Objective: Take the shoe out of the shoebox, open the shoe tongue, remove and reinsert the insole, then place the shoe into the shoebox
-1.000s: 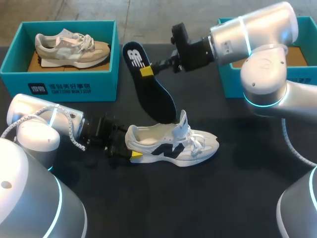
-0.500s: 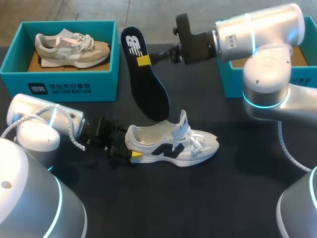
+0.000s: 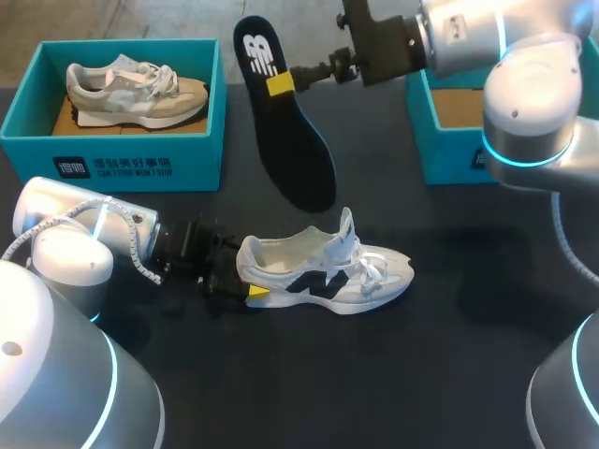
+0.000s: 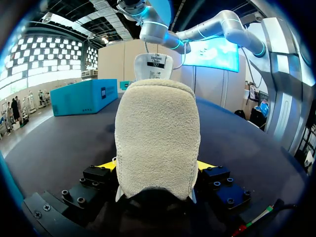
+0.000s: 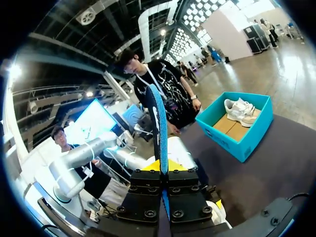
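Head view: white mesh sneaker with black side logo (image 3: pixel 328 271), upright mid-worktop (image 3: pixel 421 374), toe toward the right edge, heel clamped between the left gripper (image 3: pixel 245 288) fingers. Dark navy foam insole (image 3: pixel 285 131), pinched edgewise in the right gripper (image 3: pixel 279 82), hanging over the worktop beyond the sneaker, apart from it. Teal cardboard shoebox (image 3: pixel 131 150) holding a beige sneaker (image 3: pixel 136 89), far left corner; second teal shoebox (image 3: pixel 449 154), far right edge.

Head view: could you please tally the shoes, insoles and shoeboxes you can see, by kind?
Shoes: 2, the white shoe on the table and the beige shoe in the left shoebox.
Insoles: 1, the insole held up over the table.
Shoeboxes: 2, the left shoebox and the right shoebox.
Total: 5.
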